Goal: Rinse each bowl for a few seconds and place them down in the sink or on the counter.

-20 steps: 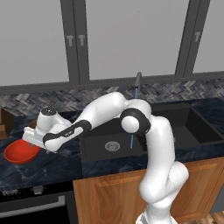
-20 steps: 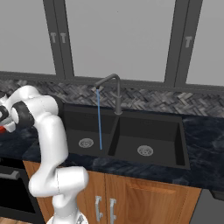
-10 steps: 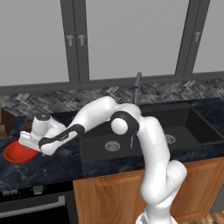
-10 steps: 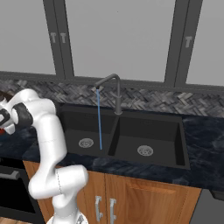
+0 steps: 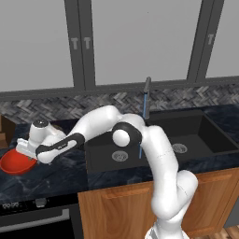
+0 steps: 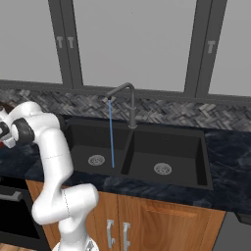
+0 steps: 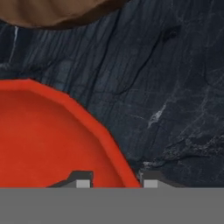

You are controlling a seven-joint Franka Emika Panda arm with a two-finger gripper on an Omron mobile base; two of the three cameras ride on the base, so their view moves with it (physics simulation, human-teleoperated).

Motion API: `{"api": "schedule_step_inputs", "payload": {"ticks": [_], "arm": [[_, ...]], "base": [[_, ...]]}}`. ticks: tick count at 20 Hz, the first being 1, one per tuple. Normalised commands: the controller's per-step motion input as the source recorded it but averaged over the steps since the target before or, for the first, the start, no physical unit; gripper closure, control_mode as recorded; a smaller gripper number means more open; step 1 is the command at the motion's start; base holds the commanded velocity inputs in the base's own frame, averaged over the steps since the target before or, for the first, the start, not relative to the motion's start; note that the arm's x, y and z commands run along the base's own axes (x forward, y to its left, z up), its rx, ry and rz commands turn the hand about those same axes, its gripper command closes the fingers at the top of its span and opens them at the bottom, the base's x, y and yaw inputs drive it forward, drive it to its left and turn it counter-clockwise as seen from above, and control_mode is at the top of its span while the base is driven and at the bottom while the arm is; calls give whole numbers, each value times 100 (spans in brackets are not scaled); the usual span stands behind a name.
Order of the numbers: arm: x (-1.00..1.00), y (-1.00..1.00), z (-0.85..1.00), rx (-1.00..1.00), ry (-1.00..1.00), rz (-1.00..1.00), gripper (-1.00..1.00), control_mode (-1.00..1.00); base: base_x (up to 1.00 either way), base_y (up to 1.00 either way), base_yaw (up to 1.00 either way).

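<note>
The red bowl (image 5: 15, 163) sits on the counter (image 5: 56, 175) at the far left. My gripper (image 5: 24, 152) is down at its near rim. In the hand view the gripper (image 7: 117, 178) straddles the rim of the red bowl (image 7: 48, 140), one fingertip (image 7: 84, 178) inside it and the other just outside. The jaws stand narrowed with a gap still showing on the inner side. The edge of the brown bowl (image 7: 57, 11) lies just beyond on the counter (image 7: 166, 87). The sink (image 5: 191, 122) is to the right.
Water runs in a thin blue stream (image 6: 111, 139) from the faucet (image 6: 128, 100) into the left basin of the sink (image 6: 142, 128). A stove front (image 5: 37, 219) sits below the counter at the left. Cabinets hang above the backsplash.
The hand has moved slightly left and down onto the red bowl's rim, and the jaws have narrowed from wide open. The bowl has shifted slightly left.
</note>
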Motion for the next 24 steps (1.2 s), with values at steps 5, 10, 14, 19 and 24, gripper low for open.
{"api": "schedule_step_inputs", "payload": {"ticks": [5,10,14,19,24], "arm": [[1,0,0,1,0,0,100,-100],[-8,-16,17,7,-3,-1,100,-100],[-32,-24,46,10,-14,-6,100,-100],[-32,-30,51,2,-12,-9,100,-100],[-50,-33,40,0,-13,-14,100,-100]], "base": [[0,0,0],[0,0,0],[0,0,0],[0,0,0],[0,0,0]]}}
